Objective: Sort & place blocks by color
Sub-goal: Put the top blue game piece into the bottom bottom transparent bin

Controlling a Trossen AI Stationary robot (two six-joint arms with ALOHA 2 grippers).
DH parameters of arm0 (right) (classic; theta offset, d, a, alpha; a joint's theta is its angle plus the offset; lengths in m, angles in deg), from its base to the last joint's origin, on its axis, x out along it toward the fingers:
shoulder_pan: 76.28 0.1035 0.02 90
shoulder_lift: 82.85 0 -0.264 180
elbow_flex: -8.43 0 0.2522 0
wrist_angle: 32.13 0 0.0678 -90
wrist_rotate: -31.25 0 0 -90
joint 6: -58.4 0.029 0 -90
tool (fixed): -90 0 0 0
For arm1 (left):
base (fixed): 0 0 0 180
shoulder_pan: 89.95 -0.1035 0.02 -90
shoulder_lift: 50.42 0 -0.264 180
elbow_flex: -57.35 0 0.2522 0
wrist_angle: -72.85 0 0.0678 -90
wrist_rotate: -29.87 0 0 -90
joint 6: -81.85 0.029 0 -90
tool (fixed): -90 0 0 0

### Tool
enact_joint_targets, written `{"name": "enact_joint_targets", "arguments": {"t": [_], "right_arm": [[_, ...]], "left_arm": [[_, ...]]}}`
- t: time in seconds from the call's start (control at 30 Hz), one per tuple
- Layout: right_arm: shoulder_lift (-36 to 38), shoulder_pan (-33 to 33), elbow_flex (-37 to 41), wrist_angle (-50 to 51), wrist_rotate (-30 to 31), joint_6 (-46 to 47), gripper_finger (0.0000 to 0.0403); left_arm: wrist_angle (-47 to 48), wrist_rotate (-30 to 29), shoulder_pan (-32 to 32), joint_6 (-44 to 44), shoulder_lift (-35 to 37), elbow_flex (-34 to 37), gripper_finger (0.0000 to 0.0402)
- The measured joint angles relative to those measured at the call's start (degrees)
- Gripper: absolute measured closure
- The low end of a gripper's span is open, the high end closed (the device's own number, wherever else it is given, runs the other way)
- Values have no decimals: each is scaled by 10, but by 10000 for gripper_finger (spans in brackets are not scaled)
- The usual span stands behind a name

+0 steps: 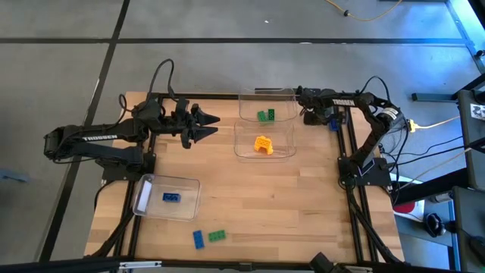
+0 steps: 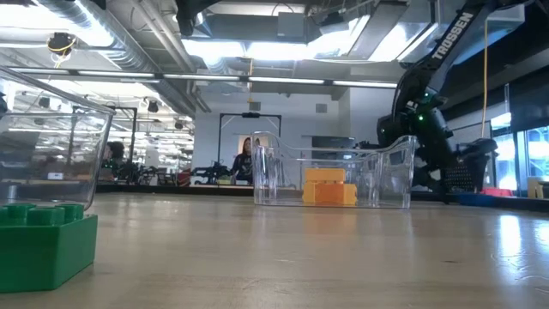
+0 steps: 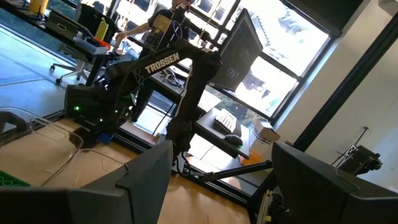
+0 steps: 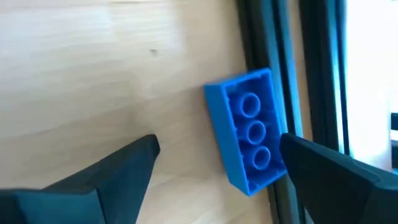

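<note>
From above, I see my left gripper [image 1: 214, 126] spread open over bare wood, holding nothing. My right gripper [image 1: 331, 120] hides most of a small blue studded brick [image 1: 332, 123] under it at the table's edge. At table height, a green studded brick [image 2: 43, 243] is cut off by the frame and only my right gripper's tips are visible. My right wrist camera shows it best: fingers [image 4: 106, 180] wide apart, the blue brick [image 4: 247, 130] between them, beside one finger, ungrasped, hollow underside up.
</note>
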Motion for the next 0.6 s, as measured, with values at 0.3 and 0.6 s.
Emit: {"name": "enact_joint_targets", "arguments": {"t": [0.3, 0.6], "right_arm": [[-1, 0, -1, -15, -26, -95, 79], [-1, 1, -2, -18, -60, -150, 92]], "left_arm": [[0, -1, 5, -16, 0, 0, 136], [0, 0, 10, -34, 0, 0, 136]]}}
